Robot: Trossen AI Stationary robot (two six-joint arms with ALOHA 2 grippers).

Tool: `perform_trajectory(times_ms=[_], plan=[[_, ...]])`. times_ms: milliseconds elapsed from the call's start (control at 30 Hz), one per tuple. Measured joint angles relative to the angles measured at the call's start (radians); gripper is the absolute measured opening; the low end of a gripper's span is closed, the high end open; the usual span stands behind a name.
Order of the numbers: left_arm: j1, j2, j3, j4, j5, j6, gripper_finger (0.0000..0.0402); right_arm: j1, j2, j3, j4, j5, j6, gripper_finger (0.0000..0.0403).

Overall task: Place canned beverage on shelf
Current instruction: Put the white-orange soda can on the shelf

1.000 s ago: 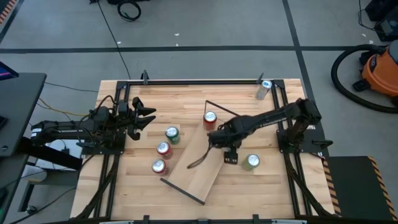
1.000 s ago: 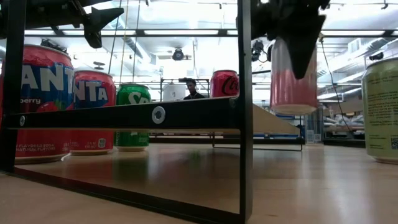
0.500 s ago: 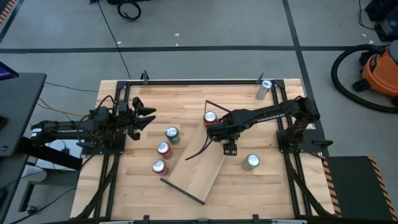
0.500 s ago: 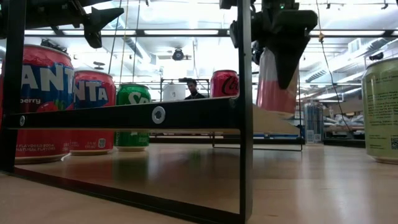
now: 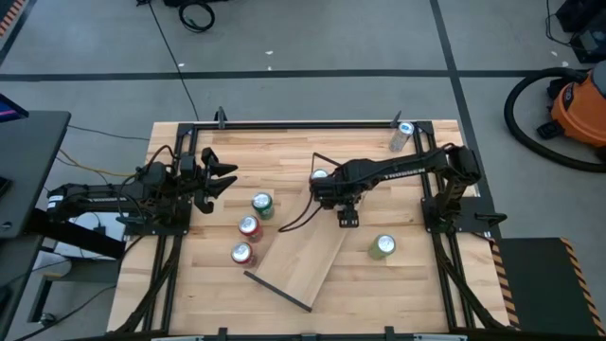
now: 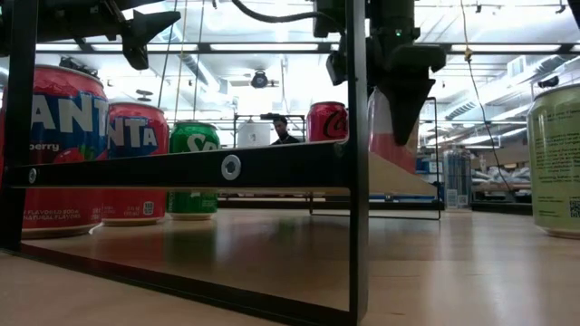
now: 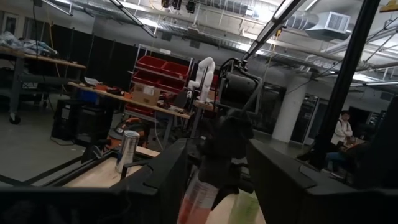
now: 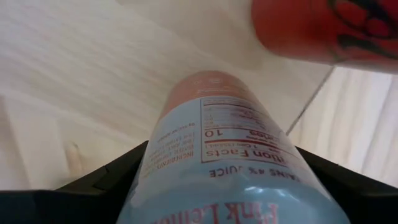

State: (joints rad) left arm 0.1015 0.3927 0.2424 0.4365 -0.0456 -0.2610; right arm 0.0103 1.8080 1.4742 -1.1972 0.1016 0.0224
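The shelf (image 5: 301, 263) is a light-wood board with black wire ends, lying slantwise on the table. A red can (image 5: 319, 174) stands at its far end and also shows in the low view (image 6: 326, 121). My right gripper (image 5: 329, 193) is over the shelf right beside the red can, shut on a pink and pale blue can (image 6: 388, 131). My left gripper (image 5: 225, 180) waits open at the table's left side, well above the table, touching nothing. My right gripper pinches the pink can's side wall (image 8: 186, 143) between its two fingers, one finger on each side. The fingers (image 6: 403, 86) come from above, pointing down. The can hangs below them, slightly tilted, with its lower end (image 6: 391, 165) close over the shelf board.
A green can (image 5: 262, 204) and two red cans (image 5: 249, 225) (image 5: 241, 253) stand on the table left of the shelf. A pale green can (image 5: 382, 246) stands right of it. A silver can (image 5: 402, 135) stands at the far right corner. A person (image 6: 279, 129) is in the room behind.
My right gripper has carried the pink can toward the table's far edge and a little left, along the shelf toward the red can. The can has stayed in the hold, hanging and slightly tilted. The shelf and the other cans have kept still.
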Motion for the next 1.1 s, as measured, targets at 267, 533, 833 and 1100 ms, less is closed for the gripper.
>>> perform_trajectory(times_ms=[267,533,833,1100], plan=[[0.0,0.0,0.0,0.0,-0.008,0.003,0.0176,-0.038,0.0,0.0,0.001,0.008,-0.026,0.0319],[0.0,0.0,0.0,0.0,-0.008,0.006,0.0176,-0.052,0.0,0.0,0.001,-0.025,-0.052,0.0319],[0.0,0.0,0.0,0.0,-0.007,0.006,0.0176,-0.052,0.003,0.0,0.021,-0.035,-0.048,0.0319],[0.0,0.0,0.0,0.0,-0.004,0.006,0.0176,-0.054,0.004,0.002,0.03,-0.039,-0.041,0.0361]])
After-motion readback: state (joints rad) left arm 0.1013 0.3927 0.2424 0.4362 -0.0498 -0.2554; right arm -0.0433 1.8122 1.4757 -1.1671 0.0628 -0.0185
